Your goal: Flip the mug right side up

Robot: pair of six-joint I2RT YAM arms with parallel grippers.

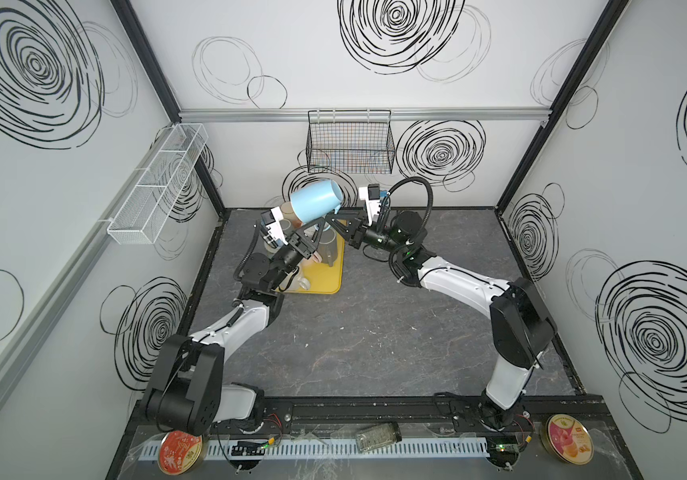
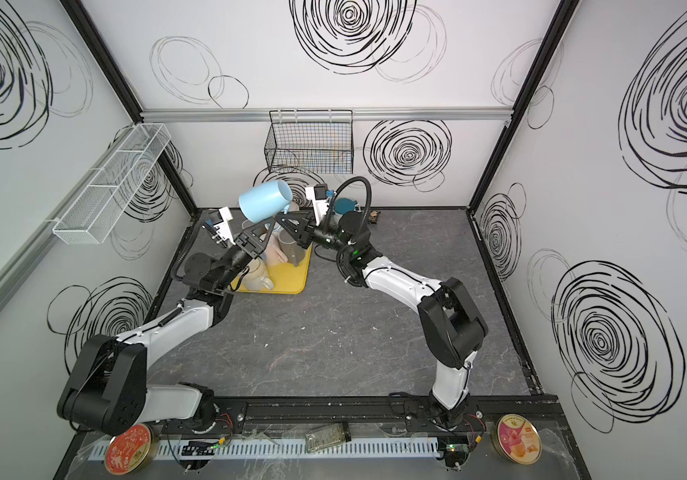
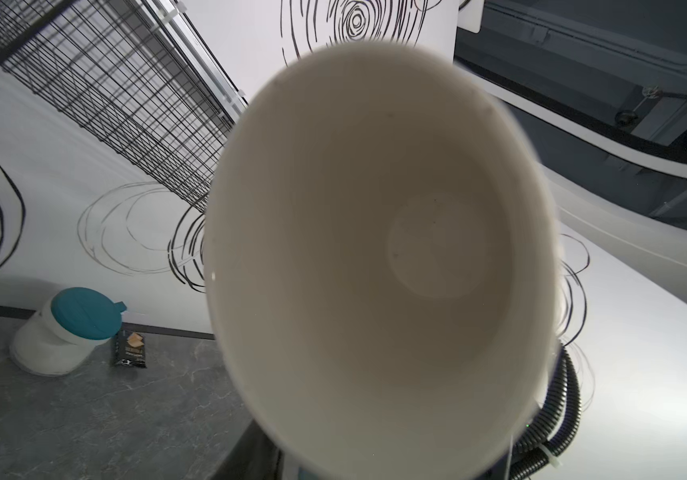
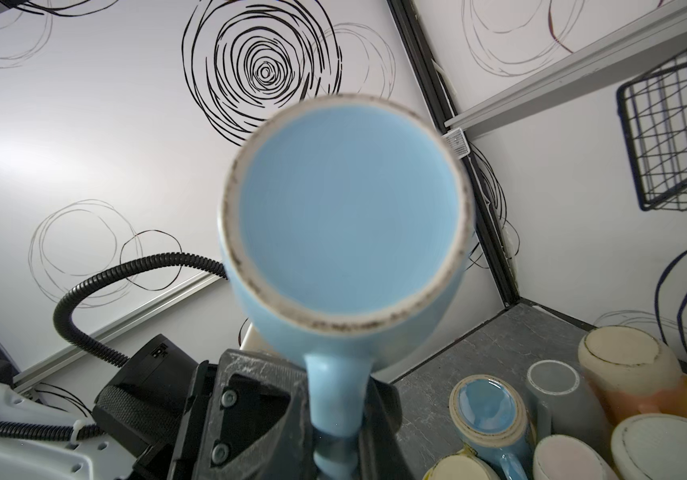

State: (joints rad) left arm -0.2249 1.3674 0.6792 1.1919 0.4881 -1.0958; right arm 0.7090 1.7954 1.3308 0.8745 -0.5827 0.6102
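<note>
Mid-flip. The right claw (image 4: 335,436) is clenched on the handle (image 4: 335,386) of the blue mug (image 1: 315,203), held sideways just above it, off the tabletop (image 1: 375,324). Whether the left claw (image 1: 320,226) beneath grips it, I cannot tell. Next, the mouth must roll upward before lowering.

mug (image 1: 312,203) light blue outside, plain off-white inside, speckled unglazed foot ring (image 4: 346,326) around a recessed blue base. Not upright: held in the air roughly on its side, mouth toward the left, base toward the right and tipped slightly higher. Handle (image 4: 335,399) points down. In both top views it sits over the far end of the yellow tray (image 1: 325,278)
</note>
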